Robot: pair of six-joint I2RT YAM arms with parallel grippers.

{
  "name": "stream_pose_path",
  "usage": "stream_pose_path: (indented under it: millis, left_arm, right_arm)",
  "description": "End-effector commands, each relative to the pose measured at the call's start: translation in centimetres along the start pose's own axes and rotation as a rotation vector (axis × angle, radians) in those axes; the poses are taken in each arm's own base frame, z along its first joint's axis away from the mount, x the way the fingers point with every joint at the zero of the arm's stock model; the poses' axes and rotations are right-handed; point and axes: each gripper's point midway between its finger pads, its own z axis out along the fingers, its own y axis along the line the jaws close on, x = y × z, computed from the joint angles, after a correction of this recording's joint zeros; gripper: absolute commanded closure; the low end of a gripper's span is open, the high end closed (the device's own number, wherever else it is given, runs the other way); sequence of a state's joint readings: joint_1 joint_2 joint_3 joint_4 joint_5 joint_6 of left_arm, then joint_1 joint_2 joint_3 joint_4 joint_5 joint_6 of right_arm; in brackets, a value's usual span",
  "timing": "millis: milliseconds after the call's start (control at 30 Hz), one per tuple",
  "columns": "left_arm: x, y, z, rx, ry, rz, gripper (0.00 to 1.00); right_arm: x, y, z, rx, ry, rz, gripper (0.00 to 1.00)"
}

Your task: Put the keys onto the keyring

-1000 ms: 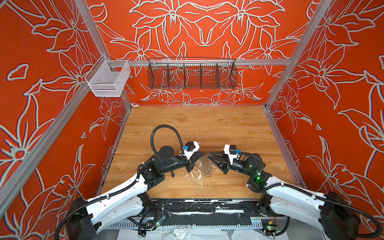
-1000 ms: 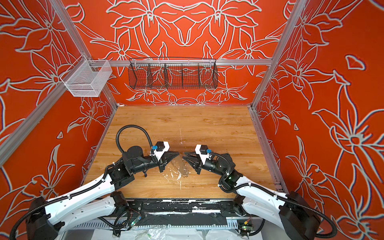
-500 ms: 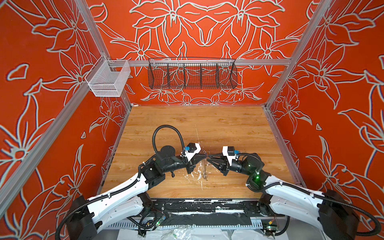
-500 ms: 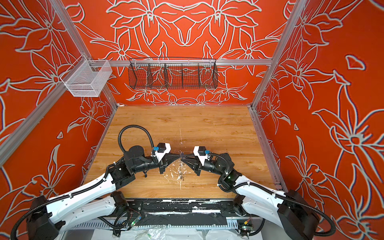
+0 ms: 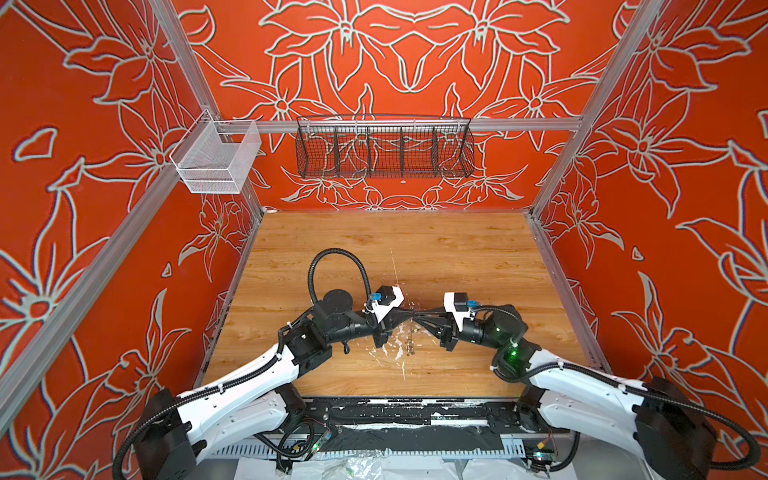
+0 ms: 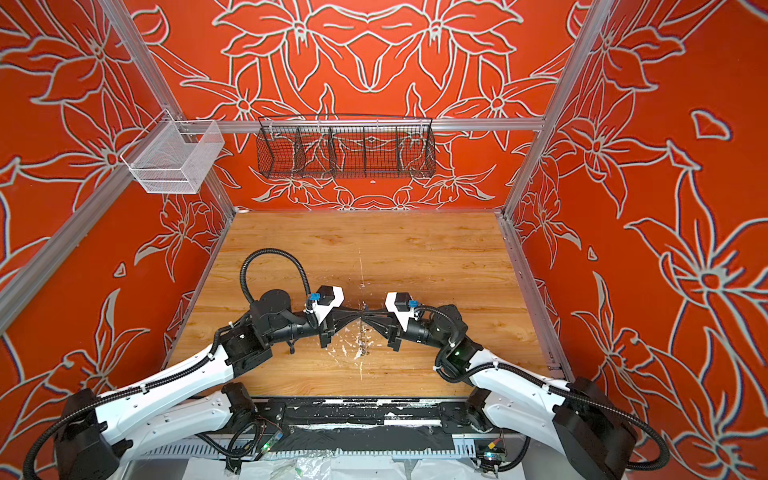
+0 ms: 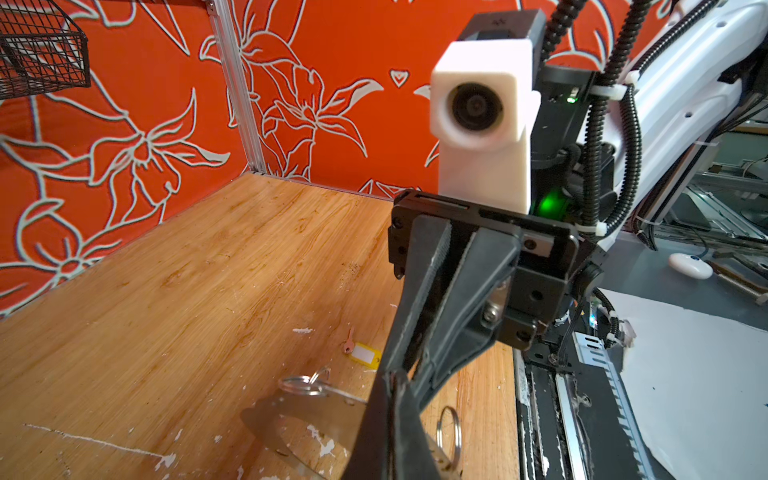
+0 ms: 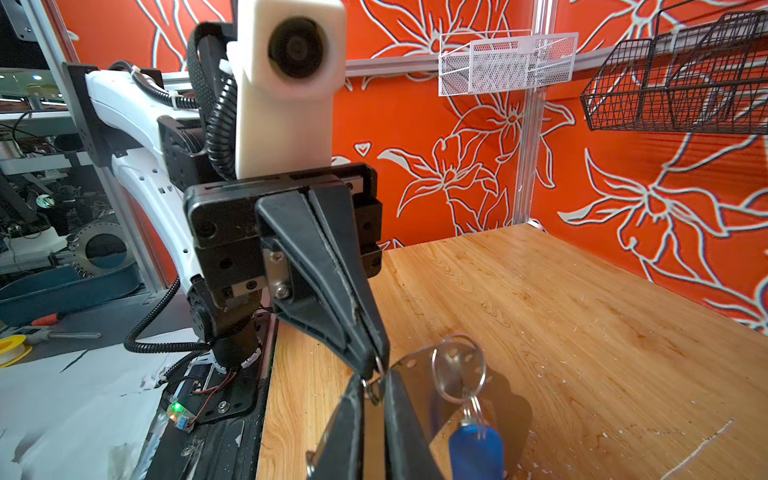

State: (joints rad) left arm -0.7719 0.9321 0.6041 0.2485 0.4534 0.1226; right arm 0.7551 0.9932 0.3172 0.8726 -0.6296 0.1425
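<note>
Left gripper (image 8: 376,368) jaws pinched tight on a small split ring (image 8: 371,384) at the keyring (image 8: 419,374) edge. Right gripper (image 8: 372,395) jaws narrow around the same spot, meeting tip to tip above the table (image 5: 457,257). Blue key (image 8: 476,446) hangs from the keyring; yellow key (image 7: 363,353) lies on wood nearby.

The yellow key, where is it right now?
The yellow key lies flat on the wooden table in the left wrist view, beside the keyring and not on it.
</note>
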Motion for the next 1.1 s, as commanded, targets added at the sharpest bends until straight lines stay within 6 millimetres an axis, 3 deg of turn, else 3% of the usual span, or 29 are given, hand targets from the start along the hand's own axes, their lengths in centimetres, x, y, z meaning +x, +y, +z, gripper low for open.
stream_pose_path:
  millis: [0, 133, 467, 733, 1067]
  left_arm:
    - [-2.8, -1.0, -0.3, 0.050, -0.074, 0.057, 1.00]
    - [-2.8, -1.0, -0.3, 0.049, -0.076, 0.057, 1.00]
    - [-2.8, -1.0, -0.5, 0.045, -0.077, 0.056, 1.00]
    - [-2.9, -0.4, -1.1, -0.006, -0.086, 0.041, 0.69]
    - [-1.8, 1.6, -1.5, -0.126, -0.068, 0.002, 0.55]
  right_arm:
    - [-1.8, 1.1, 0.5, -0.060, -0.043, -0.039, 0.92]
    - [-1.8, 1.4, 0.5, -0.081, -0.044, -0.044, 1.00]
    - [-1.8, 1.3, 0.5, -0.066, -0.050, -0.040, 1.00]
    - [-1.6, 0.0, 0.2, 0.017, -0.061, -0.025, 1.00]
    - [-0.4, -1.8, 0.1, 0.111, -0.044, -0.005, 1.00]
